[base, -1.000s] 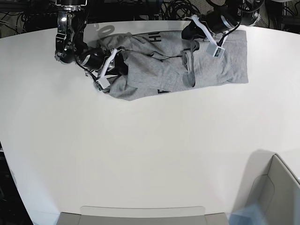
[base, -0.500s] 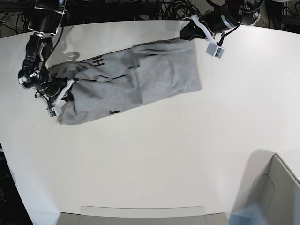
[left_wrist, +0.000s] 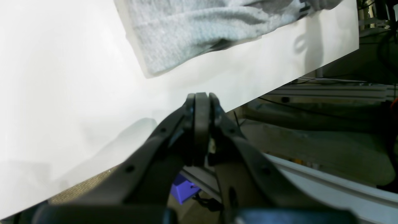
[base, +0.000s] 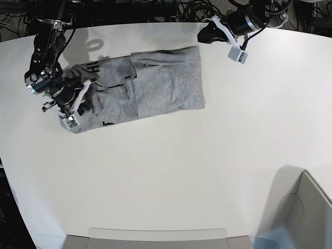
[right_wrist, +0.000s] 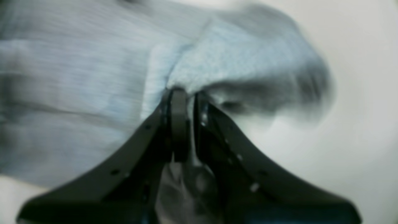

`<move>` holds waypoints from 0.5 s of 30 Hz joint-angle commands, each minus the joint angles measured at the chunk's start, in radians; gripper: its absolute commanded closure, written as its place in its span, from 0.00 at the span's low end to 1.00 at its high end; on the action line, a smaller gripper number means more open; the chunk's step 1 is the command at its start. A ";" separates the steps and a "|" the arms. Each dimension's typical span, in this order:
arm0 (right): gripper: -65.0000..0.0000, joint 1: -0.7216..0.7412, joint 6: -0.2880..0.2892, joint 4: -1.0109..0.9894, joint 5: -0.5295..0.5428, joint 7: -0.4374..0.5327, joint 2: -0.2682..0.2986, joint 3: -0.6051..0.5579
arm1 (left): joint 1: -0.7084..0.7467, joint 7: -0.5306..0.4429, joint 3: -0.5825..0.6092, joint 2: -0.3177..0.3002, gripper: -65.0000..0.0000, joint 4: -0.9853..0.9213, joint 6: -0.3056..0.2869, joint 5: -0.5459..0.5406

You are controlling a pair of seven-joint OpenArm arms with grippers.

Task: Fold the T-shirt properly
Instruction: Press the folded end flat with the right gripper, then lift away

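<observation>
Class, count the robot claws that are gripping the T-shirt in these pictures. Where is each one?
1. The right claw pinches the T-shirt at its end, on the base view's left. The left claw is shut, off the cloth.

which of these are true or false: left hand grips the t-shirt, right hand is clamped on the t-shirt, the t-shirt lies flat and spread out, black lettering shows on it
1. The left hand grips the T-shirt. False: it is shut on nothing, apart from the cloth, near the table edge.
2. The right hand is clamped on the T-shirt. True: grey fabric is pinched between its tips.
3. The T-shirt lies flat and spread out. False: it is rumpled and bunched at the right hand's end.
4. Black lettering shows on the T-shirt. True.
</observation>
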 commanded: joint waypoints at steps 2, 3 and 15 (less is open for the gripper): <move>1.00 -0.002 -0.003 0.109 -0.028 -0.004 -0.021 -0.020 | 0.006 -0.005 -0.005 -0.006 1.00 0.015 -0.006 -0.020; 1.00 -0.006 -0.003 0.158 -0.060 -0.016 -0.046 -0.044 | 0.006 -0.005 -0.005 -0.006 1.00 0.015 -0.006 -0.020; 1.00 -0.056 -0.003 0.302 -0.484 -0.027 -0.251 -0.546 | 0.000 -0.005 -0.005 -0.006 1.00 0.014 -0.006 -0.011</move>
